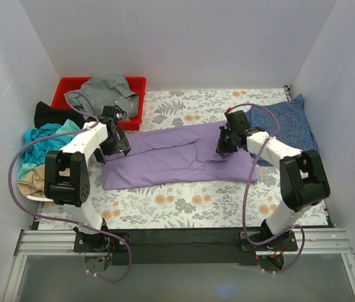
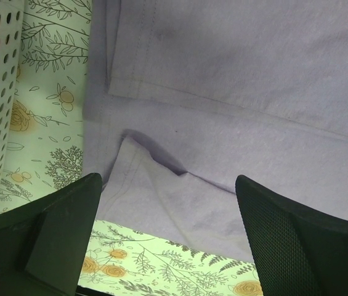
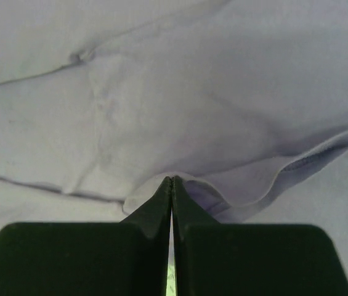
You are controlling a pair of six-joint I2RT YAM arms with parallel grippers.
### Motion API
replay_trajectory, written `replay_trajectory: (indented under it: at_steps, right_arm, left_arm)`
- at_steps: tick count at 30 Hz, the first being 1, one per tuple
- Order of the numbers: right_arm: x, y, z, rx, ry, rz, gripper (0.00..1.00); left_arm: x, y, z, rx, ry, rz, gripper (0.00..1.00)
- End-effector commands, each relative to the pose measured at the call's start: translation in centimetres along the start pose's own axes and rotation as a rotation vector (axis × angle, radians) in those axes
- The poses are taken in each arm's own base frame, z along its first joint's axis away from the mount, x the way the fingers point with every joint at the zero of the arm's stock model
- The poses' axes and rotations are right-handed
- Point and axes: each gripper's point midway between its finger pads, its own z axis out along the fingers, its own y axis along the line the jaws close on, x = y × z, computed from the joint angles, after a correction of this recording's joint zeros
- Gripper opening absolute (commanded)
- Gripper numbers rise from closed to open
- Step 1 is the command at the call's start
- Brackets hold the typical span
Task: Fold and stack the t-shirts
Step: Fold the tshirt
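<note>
One grey shirt (image 1: 105, 91) in red bin (image 1: 64, 85) | left fingers (image 2: 50, 240) apart | right fingers (image 3: 100, 259) pinch lavender shirt (image 3: 192, 92)

Your overhead view is bright and even, with soft shadows on the bench (image 1: 183, 204). Both wrist views are dimmer and softer; the right claw (image 3: 172, 182) shows dark and soft-edged.
</note>
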Motion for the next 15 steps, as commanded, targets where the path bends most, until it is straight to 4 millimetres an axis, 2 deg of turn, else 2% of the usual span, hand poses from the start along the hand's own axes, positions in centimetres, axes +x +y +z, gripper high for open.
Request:
replay_trajectory:
  at_steps: [1,4,5,7,8,9,13,14,15]
  right_arm:
    - [-3.3,0.7,0.9,-0.002,-0.066,-0.049,0.01]
    - [-5.2,2.0,2.2,-0.035,-0.066,-0.075,0.01]
    - [-5.9,2.4,2.8,-0.043,-0.064,-0.08,0.04]
    - [-6.0,1.9,3.9,-0.017,-0.049,-0.092,0.18]
    - [-6.3,1.8,4.1,-0.007,-0.05,-0.101,0.2]
    - [-7.3,2.0,3.9,0.0,-0.067,-0.126,0.22]
    - [-8.3,1.3,2.6,0.058,-0.105,-0.142,0.29]
    - [-9.3,1.1,1.2,0.083,-0.154,-0.145,0.29]
    - [-9.4,0.6,0.6,0.108,-0.171,-0.148,0.3]
  left_arm:
    - [-0.6,-0.2,-0.7,0.013,-0.031,0.008,0.89]
    - [-0.6,-0.2,-0.7,0.013,-0.033,0.008,0.89]
    - [-0.6,-0.2,-0.7,0.014,-0.035,0.007,0.89]
    - [-0.4,0.0,-0.6,0.008,-0.028,0.008,0.89]
    - [-0.4,0.0,-0.7,0.009,-0.033,0.008,0.89]
    - [-0.3,0.1,-0.6,0.006,-0.03,0.008,0.89]
    - [-0.6,-0.2,-1.0,0.024,-0.038,0.005,0.89]
    - [-1.0,-0.6,-1.2,0.043,-0.052,0.013,0.89]
    - [-1.4,-0.9,-1.7,0.067,-0.073,0.019,0.9]
